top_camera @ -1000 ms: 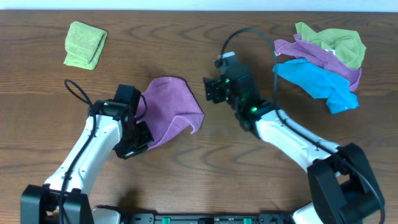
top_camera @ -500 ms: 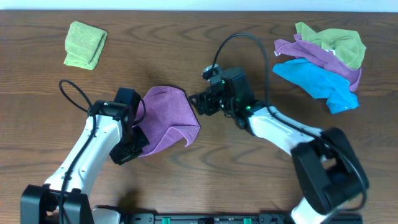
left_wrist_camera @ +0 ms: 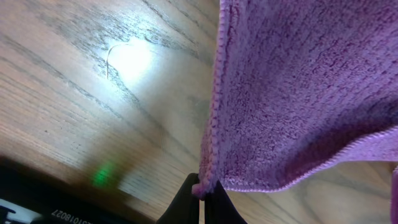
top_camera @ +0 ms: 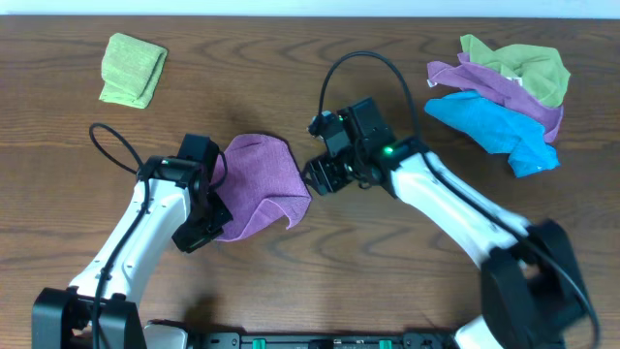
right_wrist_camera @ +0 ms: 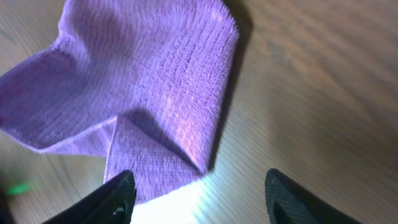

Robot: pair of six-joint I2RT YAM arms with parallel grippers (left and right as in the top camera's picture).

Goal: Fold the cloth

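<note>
The cloth (top_camera: pixel 260 179) is plain purple-magenta with a matching hem, the tabletop (top_camera: pixel 262 68) brown wood grain, the folded towel (top_camera: pixel 131 68) lime-green, the heaped towels yellow-green (top_camera: pixel 533 66), purple (top_camera: pixel 489 87) and bright blue (top_camera: pixel 484 121), and the left arm (top_camera: pixel 145 228) and right arm (top_camera: pixel 450 204) white with black joints.

the left arm (top_camera: pixel 136 233) reaches up from the near left edge, its white forearm slanting inward. the left claw (left_wrist_camera: pixel 202 198) is pinched tight, its dark fingertips meeting on a corner of the cloth (left_wrist_camera: pixel 298 93). the right arm (top_camera: pixel 455 208) stretches from the near right corner toward the middle with its wrist turned left, and the right claw (right_wrist_camera: pixel 202 196) has its two fingers spread well apart, gripping nothing, well above the tabletop (right_wrist_camera: pixel 311 93).
</note>
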